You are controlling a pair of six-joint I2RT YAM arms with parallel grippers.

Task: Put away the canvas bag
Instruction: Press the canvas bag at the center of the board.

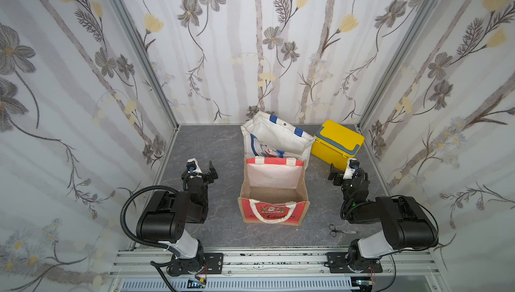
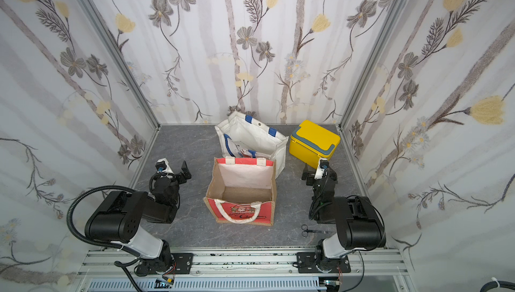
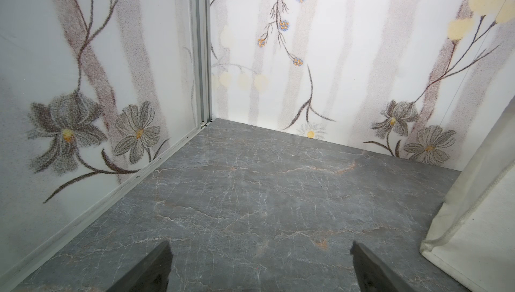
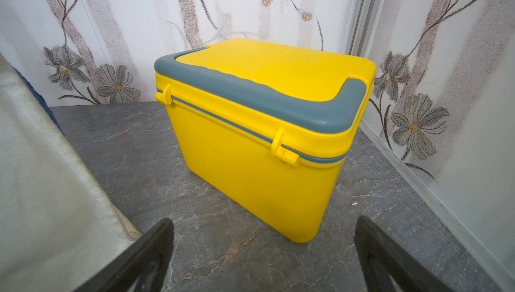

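1. Behind the red-and-tan jute tote [image 1: 274, 212], toward the back of the grey marble-patterned table [image 1: 217, 143], the white canvas bag with blue handle tabs [image 1: 274, 134] slumps open.
2. Left gripper [image 3: 260, 251] and right gripper [image 4: 264, 221] hang released, jaws wide and empty, well apart from that bag.
3. Judging by this, nothing is done yet: grasping, flattening and stowing the canvas bag all remain.
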